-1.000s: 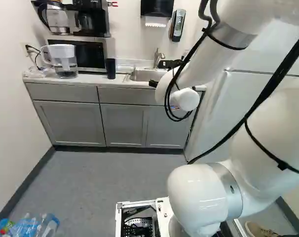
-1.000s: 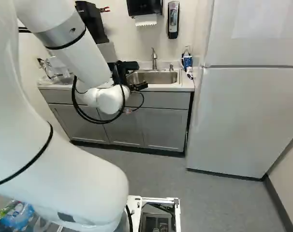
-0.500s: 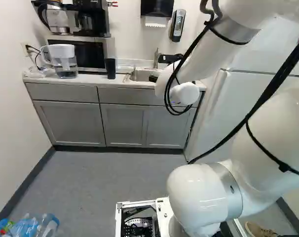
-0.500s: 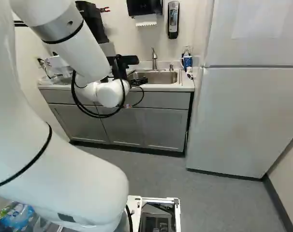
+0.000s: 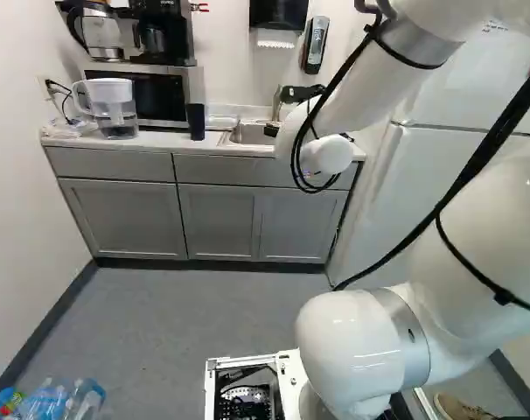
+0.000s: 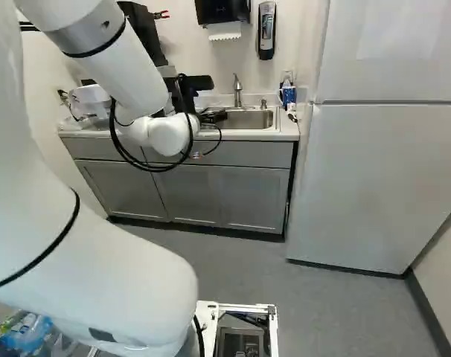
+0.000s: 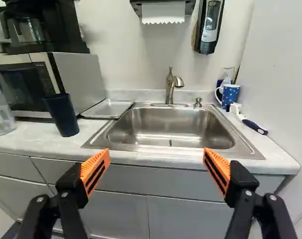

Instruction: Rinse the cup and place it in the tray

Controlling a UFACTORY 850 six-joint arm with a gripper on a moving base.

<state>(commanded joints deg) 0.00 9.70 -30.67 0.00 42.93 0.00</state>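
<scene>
Poised before the steel sink with gripper released, grasping nothing between widely parted jaws. To be rinsed, presumably: dark blue tumbler, upright on the counter near the metal tray; less likely, polka-dot mug beside the sink. Liable to topple the tumbler if closed off-centre, or to strike the microwave through too wide a swing.

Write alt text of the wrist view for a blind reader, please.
Open gripper before a steel sink with a faucet; on the counter, a dark cup and metal tray sit to one side, a blue mug to the other.
</scene>
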